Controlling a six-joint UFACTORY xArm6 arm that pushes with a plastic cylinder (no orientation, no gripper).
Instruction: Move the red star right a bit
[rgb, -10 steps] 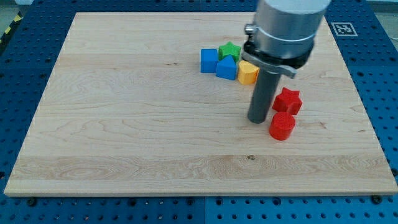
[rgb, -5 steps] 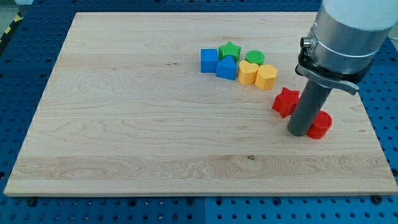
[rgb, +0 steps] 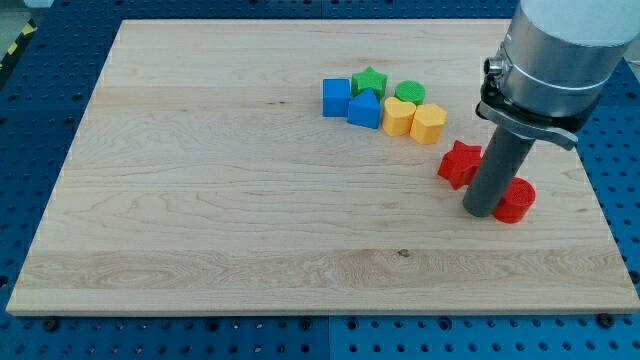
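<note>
The red star (rgb: 460, 163) lies on the wooden board (rgb: 220, 200) at the view's right. My tip (rgb: 481, 211) rests on the board just to the lower right of the star, touching or nearly touching it. A red cylinder (rgb: 515, 202) sits right beside the tip on its right, partly hidden by the rod. The rod covers part of the star's right side.
A cluster lies at the view's upper middle: a blue cube (rgb: 336, 97), a blue block (rgb: 365, 108), a green star (rgb: 369, 80), a green cylinder (rgb: 409, 93), a yellow heart and a yellow hexagon. The board's right edge (rgb: 590, 190) is close.
Over the last second my tip moved right, from left of the red blocks to between them, and the red cylinder slid right. In the last half second nothing moved.
</note>
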